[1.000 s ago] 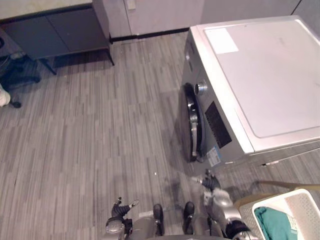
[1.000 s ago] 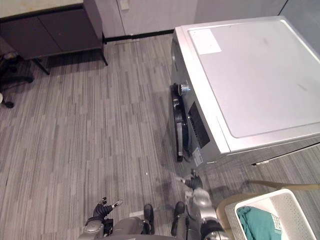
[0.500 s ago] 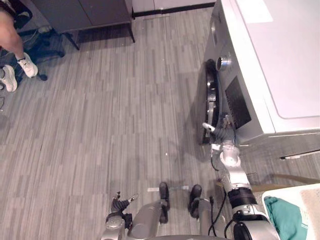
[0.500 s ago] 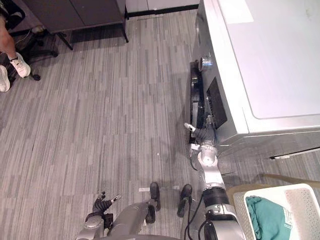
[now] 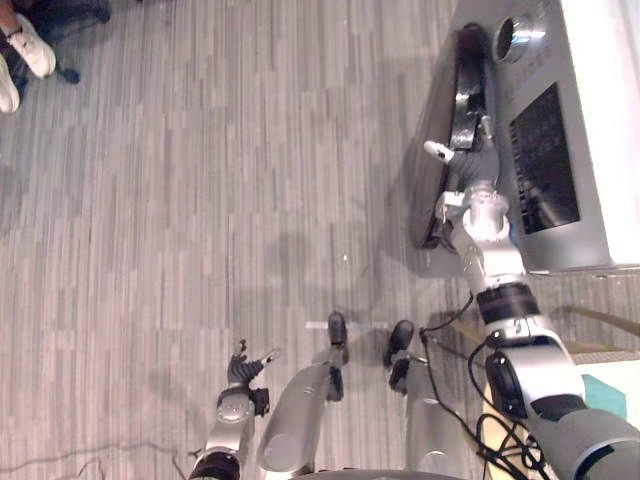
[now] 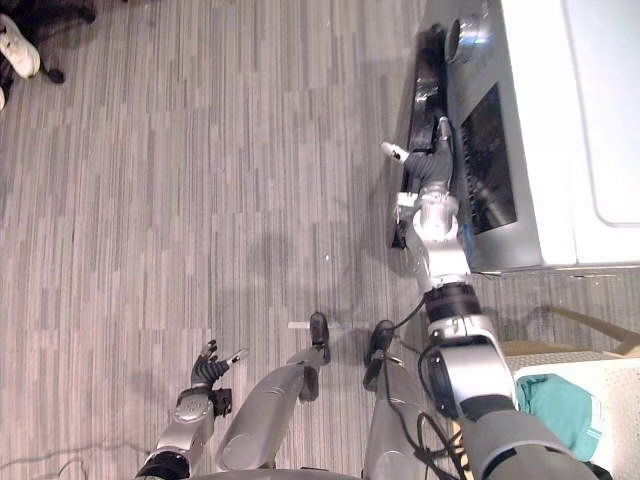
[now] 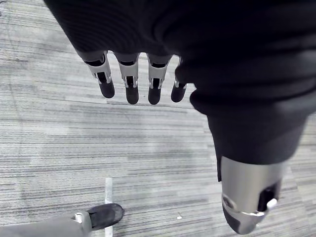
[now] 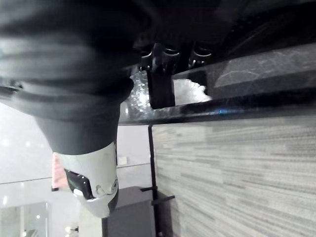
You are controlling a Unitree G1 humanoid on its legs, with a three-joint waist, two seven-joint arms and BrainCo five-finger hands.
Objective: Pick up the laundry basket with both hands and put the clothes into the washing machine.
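Right hand at washer door, basket apart

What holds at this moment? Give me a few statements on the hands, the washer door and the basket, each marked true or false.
The right hand is at the door of the washing machine. True.
Teal clothes lie in the laundry basket. True.
The left hand holds the laundry basket. False: it hangs open over the floor, holding nothing.
The laundry basket stands on top of the washing machine. False: it sits apart from it, by the robot's right arm.
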